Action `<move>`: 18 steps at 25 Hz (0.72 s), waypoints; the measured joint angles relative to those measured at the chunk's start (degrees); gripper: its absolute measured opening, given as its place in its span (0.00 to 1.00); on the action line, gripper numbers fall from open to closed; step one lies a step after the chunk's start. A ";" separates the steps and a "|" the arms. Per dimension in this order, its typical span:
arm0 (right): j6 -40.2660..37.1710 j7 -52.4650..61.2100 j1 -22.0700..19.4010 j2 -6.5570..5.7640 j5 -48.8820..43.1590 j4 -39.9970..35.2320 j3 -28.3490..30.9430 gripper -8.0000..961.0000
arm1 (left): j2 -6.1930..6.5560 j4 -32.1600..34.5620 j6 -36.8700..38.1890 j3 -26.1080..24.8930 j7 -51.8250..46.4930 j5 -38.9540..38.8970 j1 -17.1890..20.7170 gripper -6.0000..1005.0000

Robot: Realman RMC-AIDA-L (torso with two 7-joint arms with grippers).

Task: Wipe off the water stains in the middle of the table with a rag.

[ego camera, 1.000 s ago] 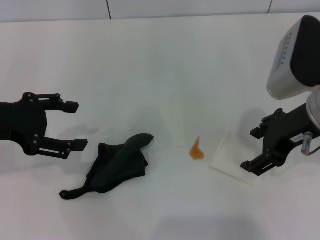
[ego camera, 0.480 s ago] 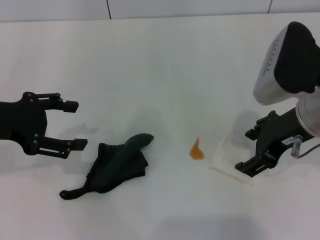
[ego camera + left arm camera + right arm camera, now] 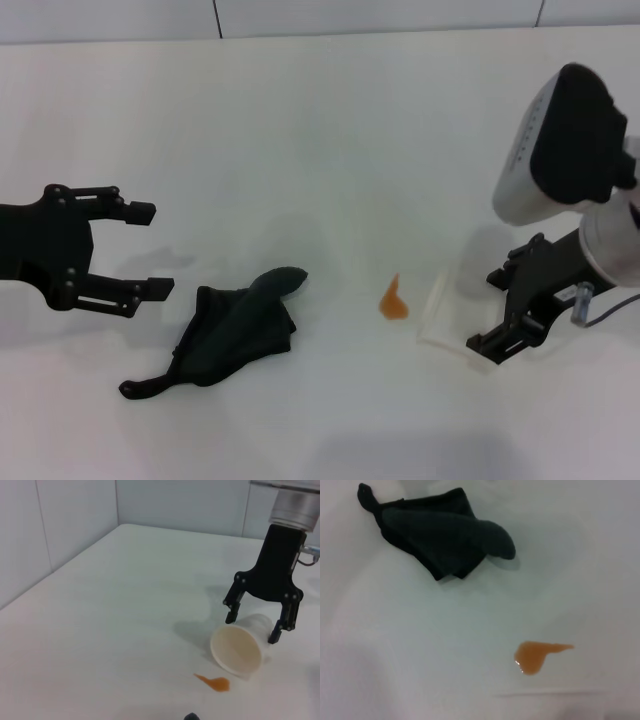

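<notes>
two grippers stand over the table (image 3: 330, 130), one on either side of the water stains (image 3: 394, 301), which make a small orange-amber teardrop with its pointed tip aimed toward the far edge in the head view. taking that blot as the landmark: the rag (image 3: 235, 333) lies to its left, well apart from it and untouched, a dark green-black heap of folds with a rounded lobe reaching toward the blot and a thin tail trailing away on the far side of the heap. farther left than the rag is the left gripper (image 3: 142, 250), its two black fingers spread wide with nothing between them, pointing toward the blot and clear of the cloth. just to the right of the blot lies a translucent whitish cup (image 3: 238, 649), tipped on its side with its open mouth near the stain; the left wrist view shows the blot just beside the cup's rim. the right gripper (image 3: 495, 310) is over that cup, fingers parted to either side of the cup's body; whether they touch it cannot be told. in the right wrist view the blot (image 3: 536, 656) and the rag (image 3: 445, 537) lie apart on bare white surface.
</notes>
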 joint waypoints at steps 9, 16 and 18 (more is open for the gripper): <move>1.53 0.01 0.12 0.00 -0.02 1.88 -0.68 0.85 | 0.00 -0.17 -0.06 -0.12 0.04 0.00 0.20 0.89; 1.56 -0.06 0.07 0.00 -0.02 1.91 -0.73 0.83 | 0.00 -0.22 -0.09 -0.06 0.03 0.00 0.18 0.89; 1.56 -0.07 0.01 0.00 -0.01 1.92 -0.69 0.82 | 0.00 -0.27 -0.12 -0.09 0.03 0.00 0.13 0.89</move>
